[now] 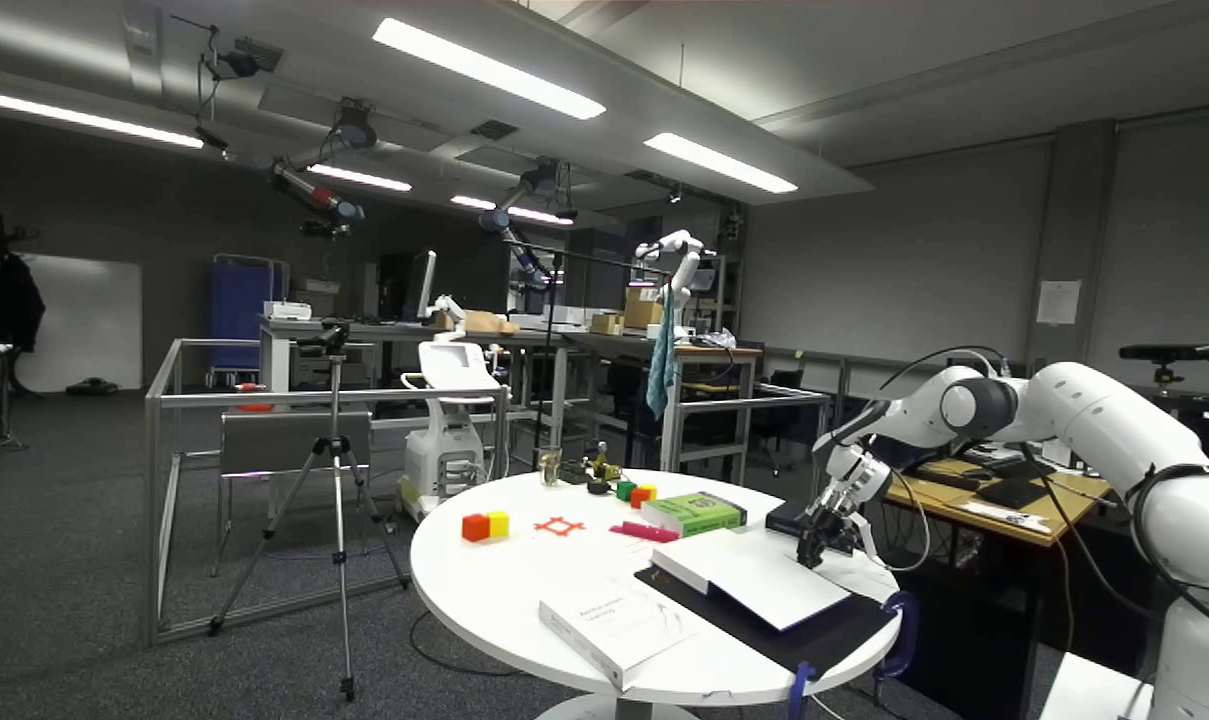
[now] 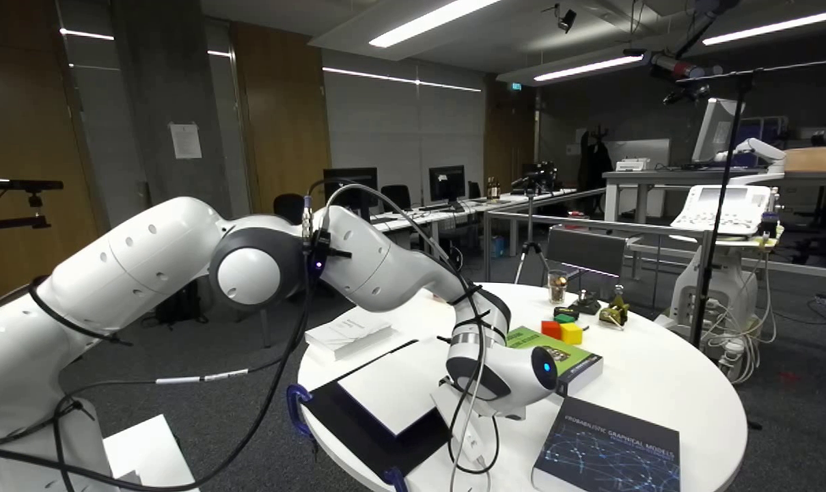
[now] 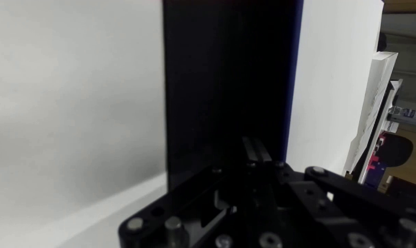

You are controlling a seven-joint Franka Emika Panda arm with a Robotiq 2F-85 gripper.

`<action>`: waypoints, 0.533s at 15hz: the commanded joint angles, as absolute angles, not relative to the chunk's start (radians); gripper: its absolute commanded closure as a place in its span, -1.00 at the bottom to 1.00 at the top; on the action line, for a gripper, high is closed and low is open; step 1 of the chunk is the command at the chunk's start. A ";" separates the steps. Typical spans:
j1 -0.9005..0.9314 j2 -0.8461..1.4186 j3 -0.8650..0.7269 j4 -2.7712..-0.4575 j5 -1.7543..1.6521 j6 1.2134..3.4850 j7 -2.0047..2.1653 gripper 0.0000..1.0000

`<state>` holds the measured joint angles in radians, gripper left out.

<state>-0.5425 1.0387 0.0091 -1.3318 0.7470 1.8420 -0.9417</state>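
Evidently, a round white table (image 1: 484,580) is used as the work surface; near its rim a black mat (image 1: 836,638) is spread, with blue clamps (image 1: 910,640) fixed at the table's edge. Over the mat a white flat item (image 1: 764,580) with a dark blue edge is laid, as is seen in both exterior views. Just beside that edge the gripper (image 3: 256,149) is held low, its fingertips (image 3: 250,151) narrow and set side by side with hardly any gap; whether the item is touched cannot be told.

The room is floored in dark grey carpet (image 1: 114,480) and lit by strip lights (image 1: 489,68). Beyond the table a metal railing (image 1: 264,398), a tripod (image 1: 335,446) and a white console (image 1: 454,370) are ranged, while robot arms (image 1: 309,188) are hung from the ceiling. Wood panels (image 2: 279,109) are shown in an exterior view.

On a dark book (image 2: 611,444), "PROBABILISTIC GRAPHICAL MODELS" can be read above a smaller, blurred line. On a white book (image 1: 619,625), "Reinforcement Learning" is faintly printed. Writing on a green book (image 1: 699,510) cannot be made out. A paper sheet (image 1: 1059,302) is fixed to a column (image 1: 1079,220), its text too small to be read.
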 commanded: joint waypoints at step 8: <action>-0.565 0.981 0.027 -1.343 0.758 1.788 -0.996 1.00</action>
